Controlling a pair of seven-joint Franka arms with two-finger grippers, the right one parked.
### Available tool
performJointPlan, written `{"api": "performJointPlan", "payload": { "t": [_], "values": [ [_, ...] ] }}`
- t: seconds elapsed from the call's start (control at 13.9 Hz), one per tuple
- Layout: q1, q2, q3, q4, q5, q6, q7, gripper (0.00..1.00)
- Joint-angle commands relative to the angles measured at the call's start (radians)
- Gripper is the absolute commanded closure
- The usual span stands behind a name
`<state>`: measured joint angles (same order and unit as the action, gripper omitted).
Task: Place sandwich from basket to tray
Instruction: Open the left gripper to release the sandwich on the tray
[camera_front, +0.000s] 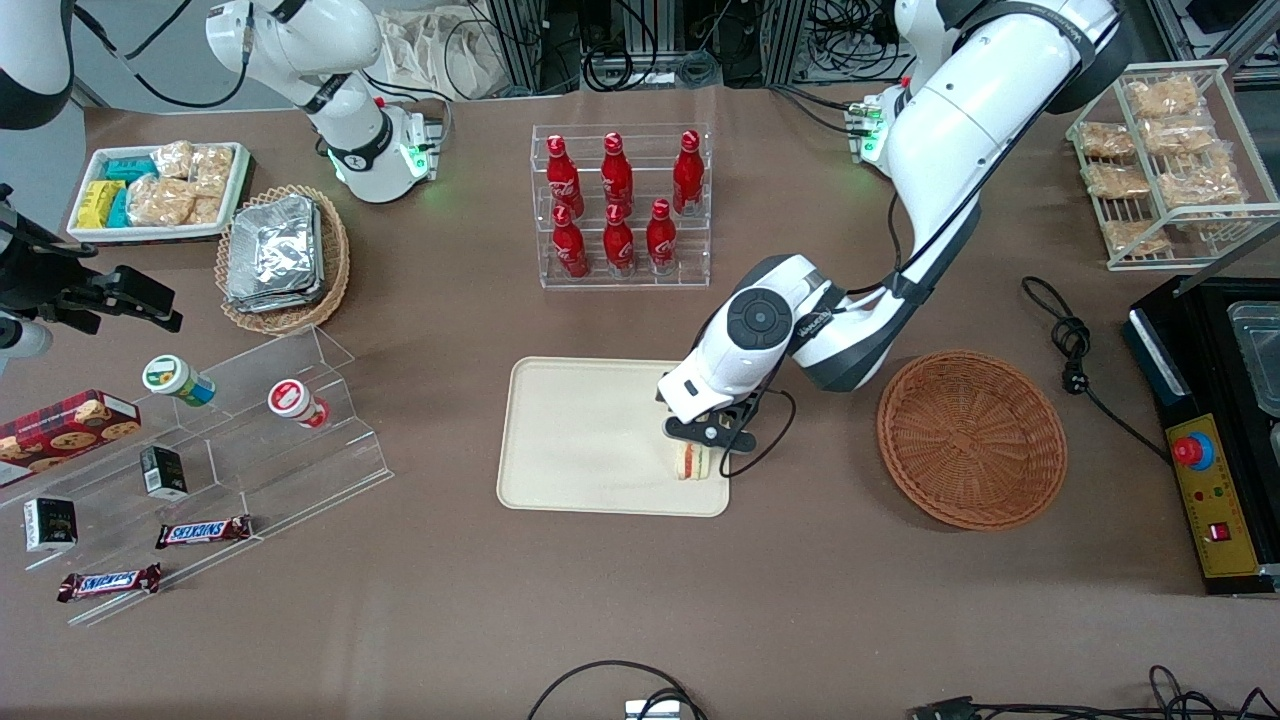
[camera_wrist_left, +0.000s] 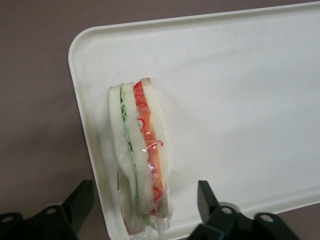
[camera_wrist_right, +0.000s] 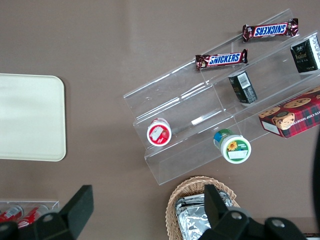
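Resting on the tray (camera_wrist_left: 240, 100), sandwich (camera_wrist_left: 141, 160) between spread fingers of the gripper (camera_wrist_left: 145, 207), nothing gripped

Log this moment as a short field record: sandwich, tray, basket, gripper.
sandwich: standing on edge on the tray, near the short side closest to the basket
tray: cream, flat on the table, holds only the sandwich
basket: reddish-brown wicker, nothing in it, beside the tray toward the working arm's end
gripper: just above the sandwich, fingers open on either side, not touching it
task state: sandwich on tray
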<state>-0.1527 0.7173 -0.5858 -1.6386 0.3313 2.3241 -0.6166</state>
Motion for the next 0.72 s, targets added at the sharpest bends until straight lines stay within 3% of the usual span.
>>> {"api": "performJointPlan", "payload": {
  "t": [0.0,0.36,0.65],
  "values": [
    [0.001,-0.047,-0.002,0.029,0.017,-0.082,-0.029,0.00],
    [0.119,-0.215,-0.020,0.019,-0.003,-0.238,0.006,0.00],
    [0.235,-0.363,-0.023,-0.007,-0.066,-0.382,0.070,0.00]
  ]
}}
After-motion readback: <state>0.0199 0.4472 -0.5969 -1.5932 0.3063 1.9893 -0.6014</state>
